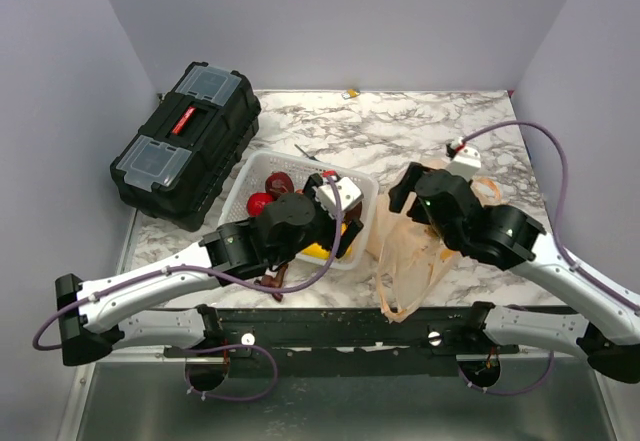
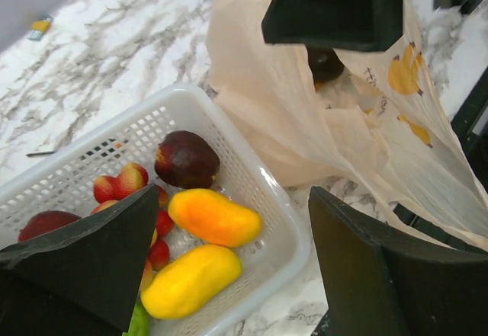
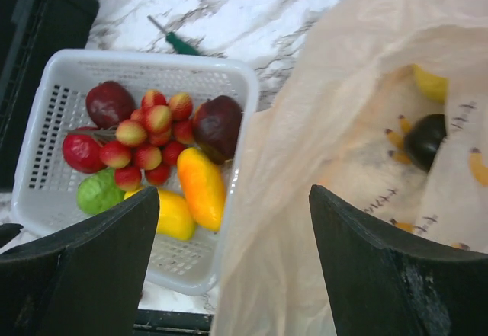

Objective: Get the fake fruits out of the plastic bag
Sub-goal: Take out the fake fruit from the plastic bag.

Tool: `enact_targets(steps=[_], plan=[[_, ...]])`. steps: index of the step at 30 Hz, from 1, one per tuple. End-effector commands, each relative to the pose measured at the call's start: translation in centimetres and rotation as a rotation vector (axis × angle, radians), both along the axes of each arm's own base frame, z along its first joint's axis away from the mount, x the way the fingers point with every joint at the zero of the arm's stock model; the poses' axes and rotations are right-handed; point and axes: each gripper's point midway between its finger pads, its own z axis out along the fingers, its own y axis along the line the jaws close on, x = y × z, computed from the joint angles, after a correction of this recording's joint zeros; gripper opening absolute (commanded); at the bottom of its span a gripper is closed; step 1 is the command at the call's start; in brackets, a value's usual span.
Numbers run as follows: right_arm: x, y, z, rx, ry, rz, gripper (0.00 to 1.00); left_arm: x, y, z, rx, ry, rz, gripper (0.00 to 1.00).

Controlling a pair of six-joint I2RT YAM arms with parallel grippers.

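The peach plastic bag (image 1: 412,253) lies crumpled right of the white basket (image 1: 262,159). In the right wrist view the bag (image 3: 343,161) holds a dark fruit (image 3: 425,139) and a yellow one (image 3: 431,84). The basket (image 3: 152,58) holds fake fruits: a dark purple one (image 3: 217,123), an orange one (image 3: 202,187), a yellow one (image 3: 171,214), a green one (image 3: 97,191), a red one (image 3: 80,153) and small red cherries (image 3: 149,134). My left gripper (image 2: 232,267) is open and empty over the basket's right end. My right gripper (image 3: 232,267) is open and empty above the bag's left edge.
A black toolbox (image 1: 185,141) stands at the back left. A green-handled screwdriver (image 3: 179,43) lies behind the basket. A small brown object (image 1: 272,281) lies by the basket's near side. Grey walls close in the table on three sides.
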Motion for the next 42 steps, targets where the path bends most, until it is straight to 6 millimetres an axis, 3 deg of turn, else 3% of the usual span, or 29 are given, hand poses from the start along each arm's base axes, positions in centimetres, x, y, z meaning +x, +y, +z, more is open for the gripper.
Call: enact_targets(steps=[1, 2, 3, 7, 10, 15, 22, 28, 30, 33, 37, 40, 42], plan=[[-1.5, -5.6, -1.4, -0.053, 0.004, -0.19, 0.81, -1.5, -2.3, -1.5, 0.06, 0.1, -0.103, 0.86], [-1.7, -6.0, -1.7, -0.043, 0.007, -0.203, 0.81, -1.4, -2.6, -2.2, 0.079, 0.121, -0.093, 0.98], [-2.0, -6.4, -2.4, -0.042, 0.016, -0.215, 0.81, -1.2, -2.7, -2.5, 0.09, 0.134, -0.082, 0.99], [-2.8, -8.3, -5.1, -0.055, 0.054, -0.308, 0.81, -1.6, -3.7, -4.1, 0.125, 0.196, -0.097, 0.99], [-3.2, -9.7, -5.8, -0.07, 0.055, -0.375, 0.81, -2.2, -4.5, -5.3, 0.148, 0.244, -0.131, 0.99], [-3.2, -9.8, -7.4, -0.088, 0.082, -0.403, 0.81, -2.9, -5.5, -6.5, 0.176, 0.3, -0.168, 0.94], [-1.6, -9.6, -10.6, -0.081, 0.151, -0.395, 0.8, -3.5, -6.0, -7.6, 0.208, 0.335, -0.191, 0.66], [1.0, -10.0, -12.5, -0.011, 0.194, -0.385, 0.76, -3.8, -6.4, -8.6, 0.245, 0.36, -0.208, 0.53], [2.1, -9.4, -12.7, -0.001, 0.181, -0.358, 0.74, -4.1, -6.7, -9.0, 0.259, 0.372, -0.217, 0.49], [3.3, -8.1, -13.4, 0.0, 0.176, -0.315, 0.62, -4.4, -7.0, -9.3, 0.266, 0.386, -0.23, 0.4], [4.3, -8.6, -15.2, -0.026, 0.189, -0.389, 0.38, -5.2, -7.5, -9.6, 0.273, 0.413, -0.272, 0.25], [4.9, -9.0, -17.0, -0.007, 0.17, -0.439, 0.35, -5.5, -7.6, -9.8, 0.279, 0.42, -0.284, 0.03], [5.1, -9.3, -18.0, 0.011, 0.159, -0.47, 0.34, -5.6, -7.7, -9.9, 0.281, 0.419, -0.285, 0.0]])
